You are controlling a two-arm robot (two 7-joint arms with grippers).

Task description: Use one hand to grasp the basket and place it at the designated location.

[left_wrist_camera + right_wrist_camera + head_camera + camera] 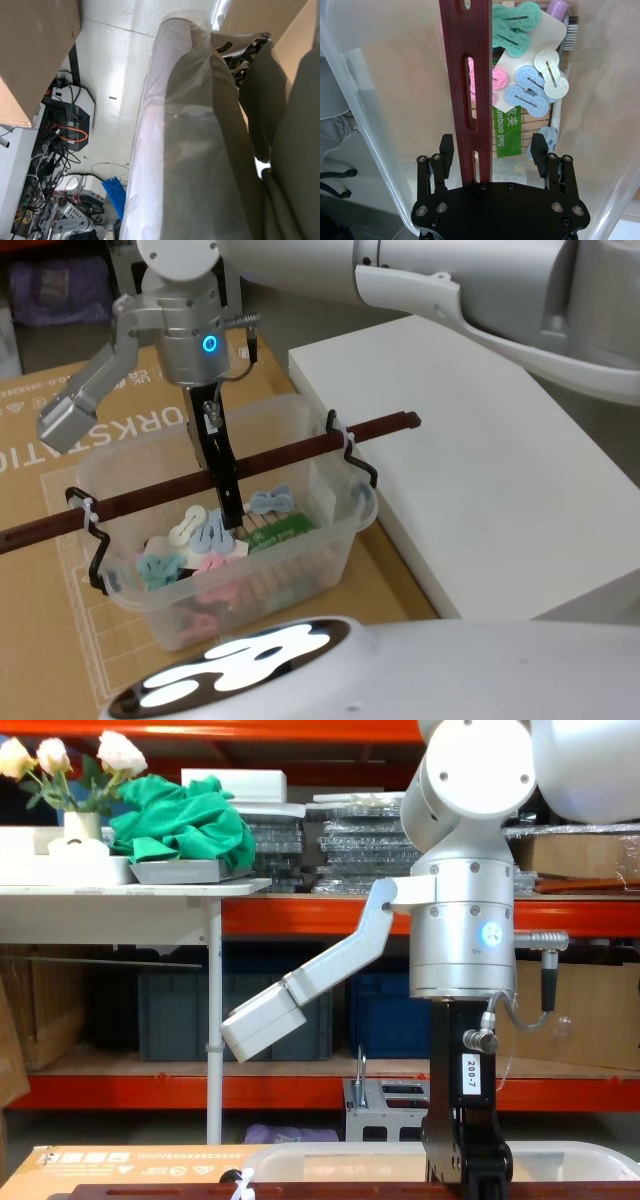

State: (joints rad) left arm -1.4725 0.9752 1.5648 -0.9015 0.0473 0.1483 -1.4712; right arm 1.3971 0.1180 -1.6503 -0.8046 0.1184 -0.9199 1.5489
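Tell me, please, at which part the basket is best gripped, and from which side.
Grip the wooden bar handle near its middle, from straight above. The bar lies across the open top of the basket, so a central hold should keep it balanced. Put the jaws across its narrow width; the right gripper hangs there, jaws open on either side.

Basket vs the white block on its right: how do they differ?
The basket is translucent and open-topped, holding coloured clips; the white block is opaque with a flat top.
The basket has a wooden bar handle, straddled by the open right end effector; the white block has none.
The white block is broader than the basket.
Shared: both boxy, side by side.
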